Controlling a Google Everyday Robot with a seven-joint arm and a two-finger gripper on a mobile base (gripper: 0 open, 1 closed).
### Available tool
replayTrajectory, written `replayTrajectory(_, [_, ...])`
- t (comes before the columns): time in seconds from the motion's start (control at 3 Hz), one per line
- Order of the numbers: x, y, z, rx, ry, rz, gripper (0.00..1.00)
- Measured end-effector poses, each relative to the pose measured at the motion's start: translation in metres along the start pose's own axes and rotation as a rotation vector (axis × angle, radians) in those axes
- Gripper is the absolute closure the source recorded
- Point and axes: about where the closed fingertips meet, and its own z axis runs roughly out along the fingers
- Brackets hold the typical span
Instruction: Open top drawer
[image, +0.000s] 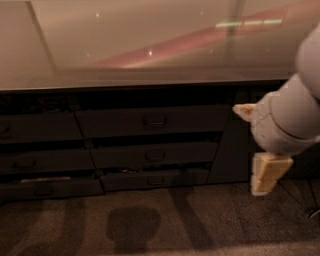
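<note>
The top drawer (152, 121) is the widest dark grey front in the middle column, right under the countertop. It has a small loop handle (155, 120) at its centre and it is shut. My gripper (249, 148) is at the right, in front of the dark cabinet door panel (229, 150). It is to the right of the drawer and apart from it. Its cream fingers (244, 110) are spread apart and hold nothing. The grey wrist hides part of the cabinet's right side.
Two slimmer drawers (155, 155) lie below the top drawer, the lowest (155, 179) also shut. Three narrower drawers (37, 127) stack at the left. A glossy countertop (150, 45) overhangs them all. Dark carpet (150, 225) lies in front, with shadows on it.
</note>
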Motion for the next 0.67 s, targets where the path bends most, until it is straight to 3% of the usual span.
replayTrajectory(0.67, [0.021, -0.016, 0.055, -0.123, -0.069, 0.070, 0.00])
